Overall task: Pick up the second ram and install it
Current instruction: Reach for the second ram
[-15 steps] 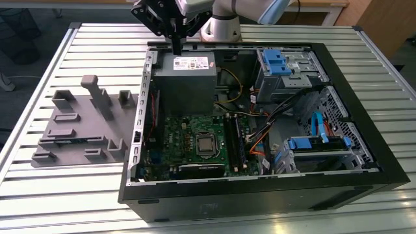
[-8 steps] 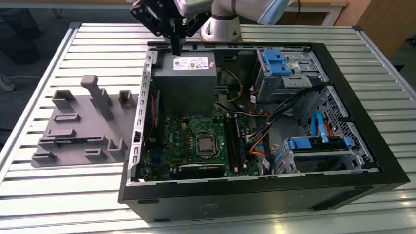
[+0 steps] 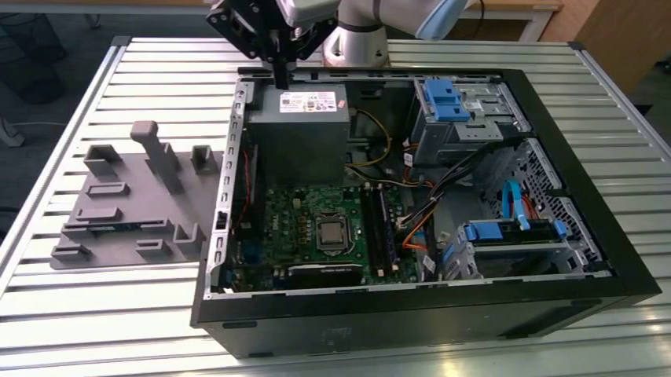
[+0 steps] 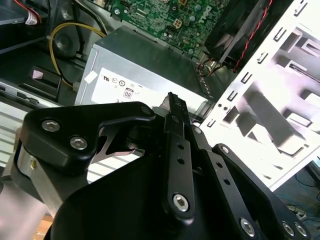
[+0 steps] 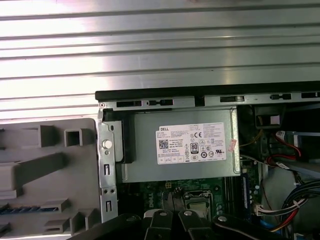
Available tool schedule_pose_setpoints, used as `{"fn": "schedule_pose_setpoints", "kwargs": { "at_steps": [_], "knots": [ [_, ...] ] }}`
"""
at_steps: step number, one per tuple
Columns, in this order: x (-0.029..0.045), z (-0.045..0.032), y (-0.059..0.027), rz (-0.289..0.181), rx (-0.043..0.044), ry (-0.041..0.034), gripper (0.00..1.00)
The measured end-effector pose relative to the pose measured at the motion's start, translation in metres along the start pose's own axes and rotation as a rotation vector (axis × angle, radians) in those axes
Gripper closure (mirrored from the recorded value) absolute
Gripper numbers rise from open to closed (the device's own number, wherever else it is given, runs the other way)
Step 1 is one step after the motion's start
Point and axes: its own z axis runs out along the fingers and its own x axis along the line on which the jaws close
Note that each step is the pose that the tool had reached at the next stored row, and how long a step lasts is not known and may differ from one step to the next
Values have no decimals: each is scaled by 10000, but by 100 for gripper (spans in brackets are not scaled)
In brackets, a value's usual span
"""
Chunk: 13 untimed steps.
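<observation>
On the exterior view's left the tray (image 3: 131,177) lies beside the case (image 3: 419,314), the ram (image 5: 20,209) in a tray slot in the first wrist view; the gripper (image 3: 281,83), fingers pressed together and empty, hangs in free air above the case's far rim by the PSU (image 3: 298,141)

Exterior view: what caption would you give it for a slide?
Robot pincer poised over the grey power-supply box inside an open computer case, grey tray beside it.
</observation>
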Motion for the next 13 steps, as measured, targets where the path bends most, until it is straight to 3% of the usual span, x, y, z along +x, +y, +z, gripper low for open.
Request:
{"fn": "schedule_pose_setpoints", "kwargs": {
  "at_steps": [13],
  "knots": [
    [65,7,-5,0,0,3,89]
  ]
}}
